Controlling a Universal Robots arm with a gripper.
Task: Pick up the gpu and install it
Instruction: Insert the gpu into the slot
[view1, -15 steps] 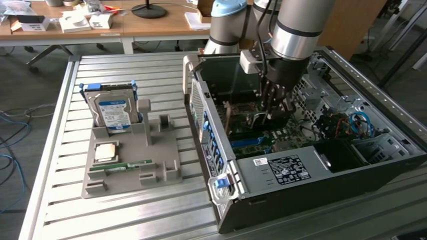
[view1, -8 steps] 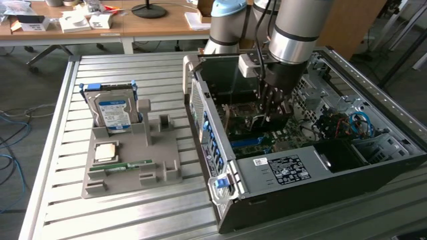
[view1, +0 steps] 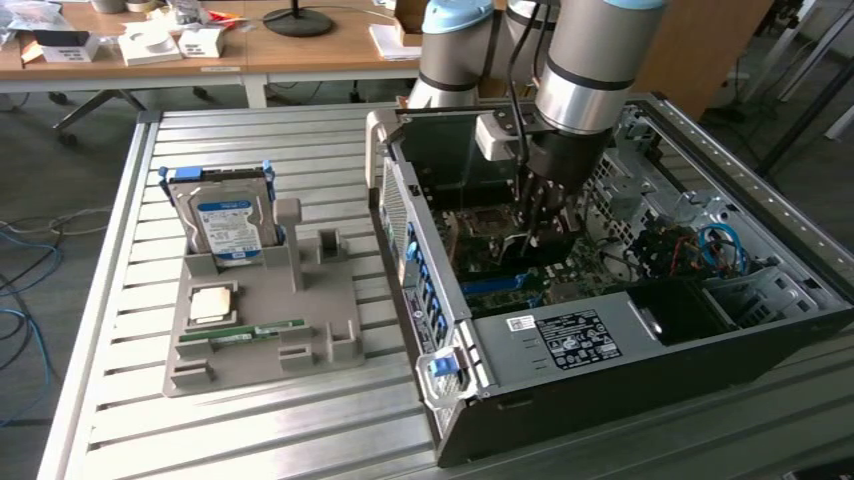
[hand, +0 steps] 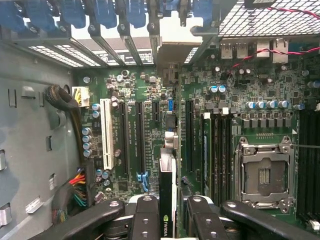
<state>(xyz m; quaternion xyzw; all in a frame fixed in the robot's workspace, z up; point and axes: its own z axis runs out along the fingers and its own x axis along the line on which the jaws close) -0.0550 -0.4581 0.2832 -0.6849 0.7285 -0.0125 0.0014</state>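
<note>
The arm (view1: 587, 80) reaches straight down into the case (view1: 601, 420), jaws clamped on the edge-on gpu (hand: 167, 195) over the slots (hand: 122, 140), with the case walls close around.

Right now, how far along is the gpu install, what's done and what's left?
Done: the gpu is picked up, off the holder where the hard drive stands. In hand: the gripper grips it edge-on over the motherboard inside the case. Left: release; whether it is seated is unclear.
</note>
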